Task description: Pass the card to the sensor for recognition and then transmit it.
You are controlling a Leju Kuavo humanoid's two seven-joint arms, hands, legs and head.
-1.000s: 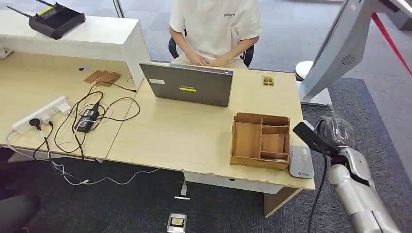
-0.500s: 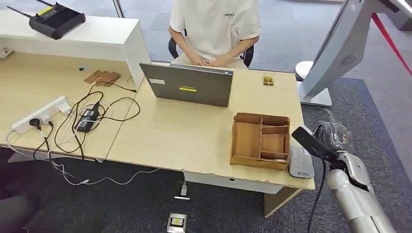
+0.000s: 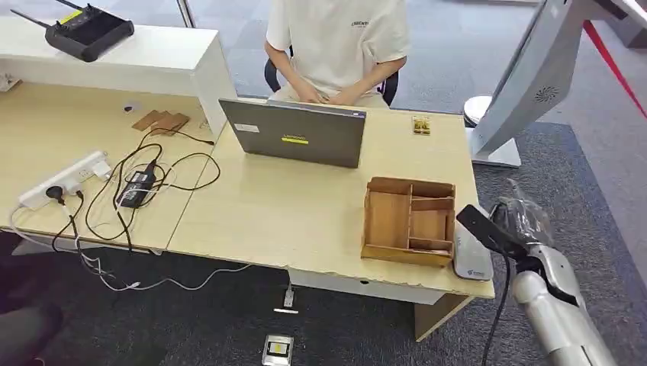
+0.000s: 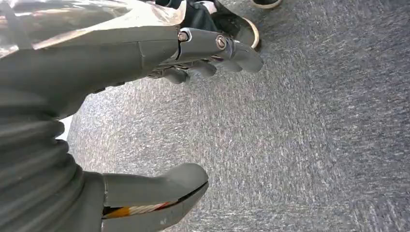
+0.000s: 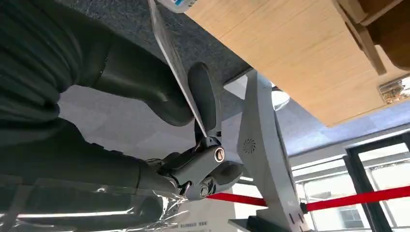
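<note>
My right hand pinches a light grey card between thumb and fingers at the desk's right front corner. The card is off the desk's right edge, to the right of the grey flat sensor that lies on the desk beside the wooden organiser. In the right wrist view the card is seen edge-on, held between the thumb and a finger. My left hand hangs over grey carpet, fingers apart, holding nothing.
A person in a white shirt sits behind the open laptop. A power strip and tangled cables lie on the left desk. A grey kiosk stand rises to the right of the desk.
My right hand has come down and slightly left with the card, bringing it closer to the sensor. Nothing on the desk has moved.
</note>
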